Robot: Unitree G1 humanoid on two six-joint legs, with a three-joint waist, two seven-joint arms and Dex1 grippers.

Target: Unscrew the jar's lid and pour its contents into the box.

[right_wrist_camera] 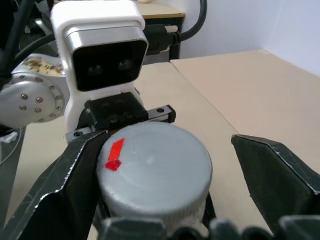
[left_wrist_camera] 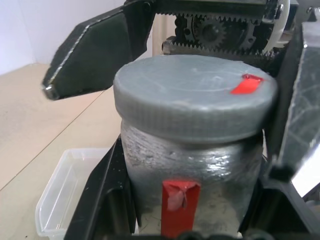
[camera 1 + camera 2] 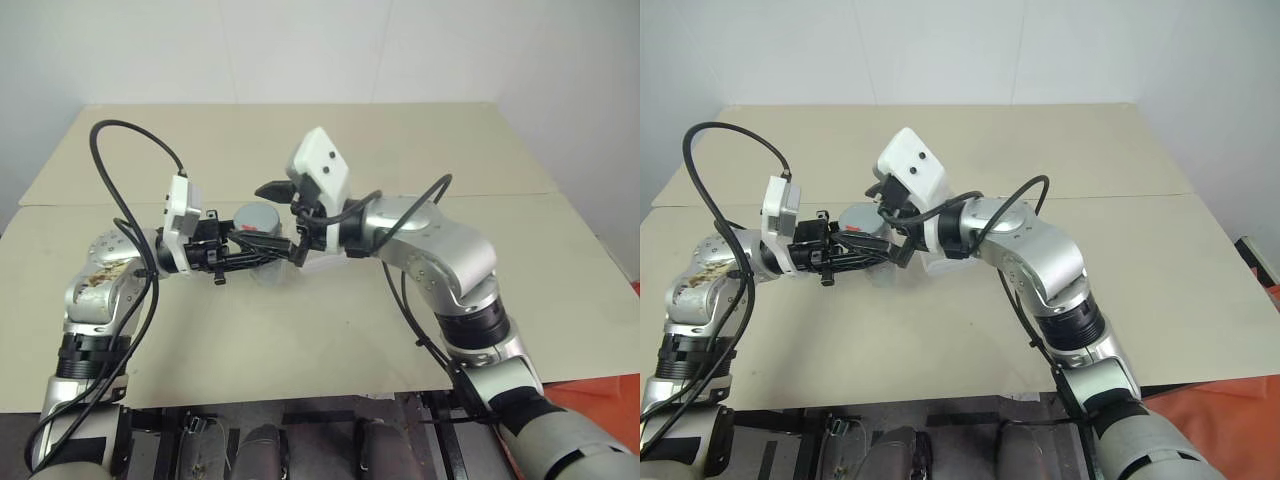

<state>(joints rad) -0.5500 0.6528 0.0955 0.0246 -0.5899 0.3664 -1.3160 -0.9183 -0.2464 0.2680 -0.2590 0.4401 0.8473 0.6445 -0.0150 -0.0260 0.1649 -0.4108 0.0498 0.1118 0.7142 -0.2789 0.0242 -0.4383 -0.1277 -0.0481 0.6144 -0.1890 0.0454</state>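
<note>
Stereo head views: the left gripper (image 3: pixel 262 255) reaches in from the robot's left, its 2 black fingers clamped on the body of the jar (image 2: pixel 187 180), which is held upright above the table (image 3: pixel 330 320). The lid (image 2: pixel 195 102) sits on the jar, with a small red mark near its rim; a red vertical stripe runs down the jar's side below it.

The right gripper (image 1: pixel 165 165) comes in from the opposite side at lid height, its 2 fingers spread wide. In the right wrist view, 1 finger (image 1: pixel 65 185) stands just beside the lid's edge near the red mark, though contact cannot be judged; the other stands apart from the lid, with table showing in the gap.

The box (image 2: pixel 65 192), of clear whitish plastic, rests on the table below and beside the held jar, partly hidden behind the left gripper's finger in the left wrist view. Its contents cannot be made out.
</note>
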